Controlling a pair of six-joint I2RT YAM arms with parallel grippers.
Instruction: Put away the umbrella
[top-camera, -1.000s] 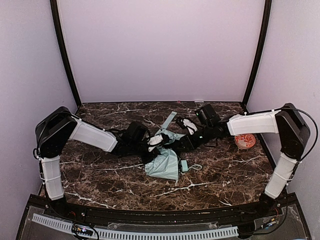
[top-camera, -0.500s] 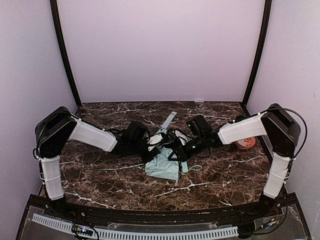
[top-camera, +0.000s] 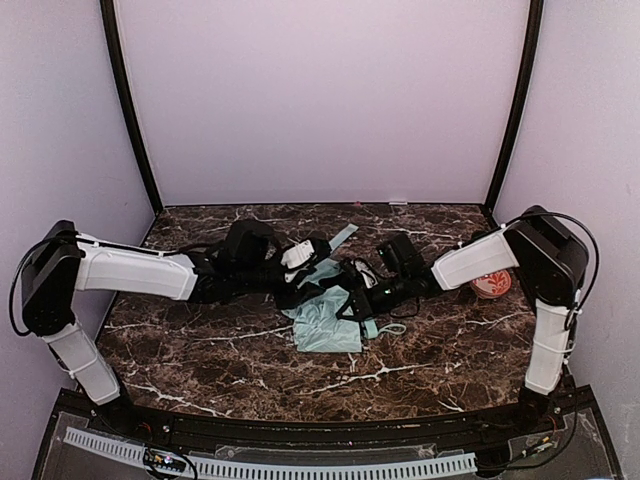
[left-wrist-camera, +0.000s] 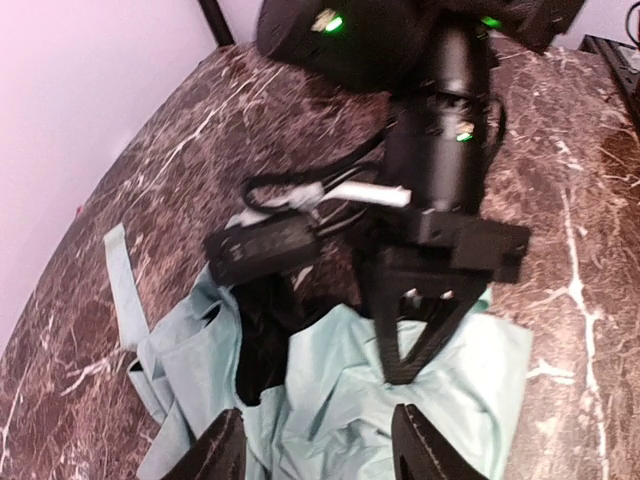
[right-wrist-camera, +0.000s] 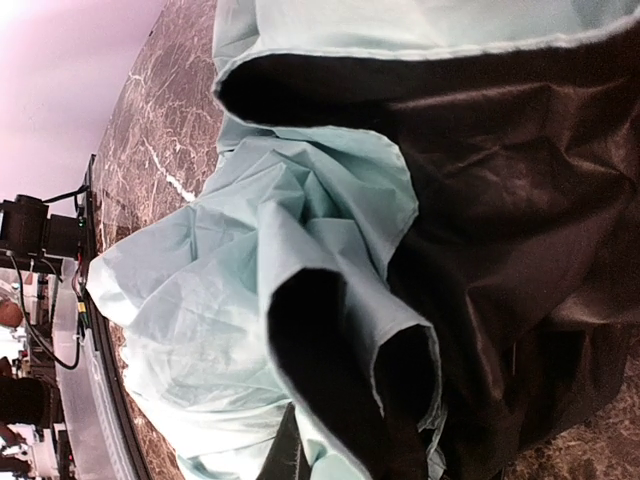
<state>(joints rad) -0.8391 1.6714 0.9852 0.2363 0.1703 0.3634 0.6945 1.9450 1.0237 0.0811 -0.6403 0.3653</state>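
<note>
The umbrella (top-camera: 325, 322) lies crumpled at mid-table, pale mint canopy up, with black underside showing (left-wrist-camera: 262, 340). Its short mint handle (top-camera: 370, 328) and thin cord point right, and a mint strap strip (top-camera: 340, 238) trails toward the back. My left gripper (left-wrist-camera: 322, 455) hovers open just above the canopy's left part, both fingertips (left-wrist-camera: 222, 450) apart with fabric below them. My right gripper (left-wrist-camera: 405, 370) comes in from the right and is shut, its tips pinched into the canopy fabric. In the right wrist view, folds of mint and black fabric (right-wrist-camera: 300, 230) drape over the fingers and hide most of them.
An orange-and-white bowl (top-camera: 490, 284) sits at the right edge, partly behind the right arm. Black posts and pale walls enclose the marble table (top-camera: 200, 350). Both forearms meet over the table's middle.
My left gripper opened and let go of the fabric, while that arm drew back a little to the left. My right gripper moved left onto the canopy and shut on it.
</note>
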